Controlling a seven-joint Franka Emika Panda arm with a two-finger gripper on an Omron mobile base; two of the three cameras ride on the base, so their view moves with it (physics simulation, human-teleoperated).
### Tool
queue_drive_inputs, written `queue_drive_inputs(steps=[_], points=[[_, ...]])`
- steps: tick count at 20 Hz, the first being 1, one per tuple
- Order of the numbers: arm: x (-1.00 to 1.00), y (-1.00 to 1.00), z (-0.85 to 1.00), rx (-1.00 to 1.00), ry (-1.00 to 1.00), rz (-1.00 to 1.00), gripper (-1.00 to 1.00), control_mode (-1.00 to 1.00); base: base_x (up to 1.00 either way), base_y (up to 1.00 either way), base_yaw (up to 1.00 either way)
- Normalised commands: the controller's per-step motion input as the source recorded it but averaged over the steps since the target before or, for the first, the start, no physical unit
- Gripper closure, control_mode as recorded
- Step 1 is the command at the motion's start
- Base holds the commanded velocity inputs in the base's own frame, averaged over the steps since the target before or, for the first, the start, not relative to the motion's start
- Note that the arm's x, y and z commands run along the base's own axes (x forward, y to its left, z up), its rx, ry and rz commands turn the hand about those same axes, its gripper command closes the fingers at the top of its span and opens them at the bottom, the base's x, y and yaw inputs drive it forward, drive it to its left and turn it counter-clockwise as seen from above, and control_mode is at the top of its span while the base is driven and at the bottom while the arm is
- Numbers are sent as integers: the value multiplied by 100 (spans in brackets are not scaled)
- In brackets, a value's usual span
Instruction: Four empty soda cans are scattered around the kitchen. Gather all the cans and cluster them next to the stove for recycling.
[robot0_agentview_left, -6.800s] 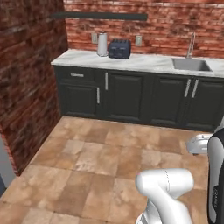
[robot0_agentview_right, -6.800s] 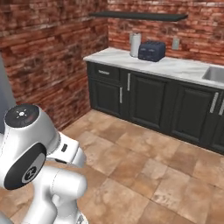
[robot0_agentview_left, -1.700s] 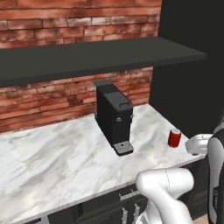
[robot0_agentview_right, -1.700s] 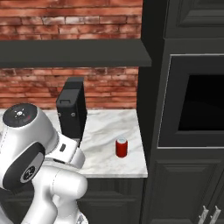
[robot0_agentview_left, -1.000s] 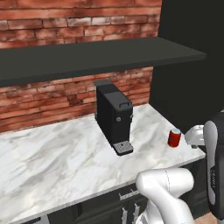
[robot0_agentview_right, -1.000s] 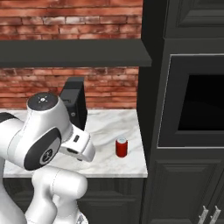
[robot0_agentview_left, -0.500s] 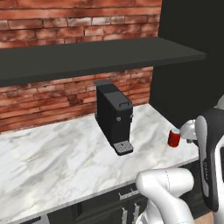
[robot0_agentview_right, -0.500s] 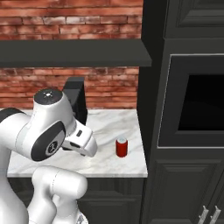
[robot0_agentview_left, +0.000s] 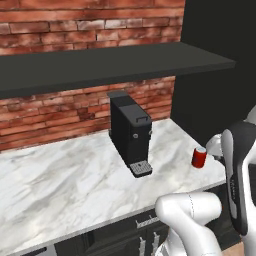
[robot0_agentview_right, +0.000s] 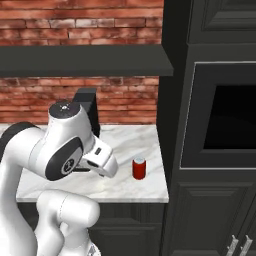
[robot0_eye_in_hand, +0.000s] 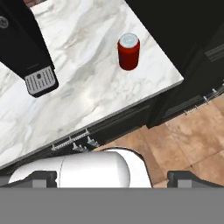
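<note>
Red soda can (robot0_eye_in_hand: 128, 51) stands upright on the white marble counter (robot0_eye_in_hand: 92, 83) near its right end, apart from the black coffee machine (robot0_agentview_left: 130, 131). Above the counter's front edge the arm bends, hand tipped downward; its claw (robot0_eye_in_hand: 113, 178) is spread wide and holds nothing.

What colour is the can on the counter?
Red with a silver top; the can shows best in the hand view.

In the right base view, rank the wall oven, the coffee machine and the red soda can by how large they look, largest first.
1. wall oven, by far the largest in the picture.
2. coffee machine; the arm hides much of it, so only its visible part is judged.
3. red soda can, clearly the smallest.
</note>
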Motion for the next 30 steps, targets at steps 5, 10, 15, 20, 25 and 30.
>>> queue_drive_inputs(steps=[5, 10, 15, 20, 25, 30], points=[[35, -12, -10, 0, 8, 0, -100, -100, 0, 0, 0], [30, -14, -28, 0, 8, 0, -100, -100, 0, 0, 0], [19, -22, -28, 0, 1, 0, -100, -100, 0, 0, 0], [33, -5, -23, 0, 2, 0, -100, -100, 0, 0, 0], [35, 0, -13, 0, 2, 0, -100, -100, 0, 0, 0], [24, -7, -13, 0, 0, 0, -100, -100, 0, 0, 0]])
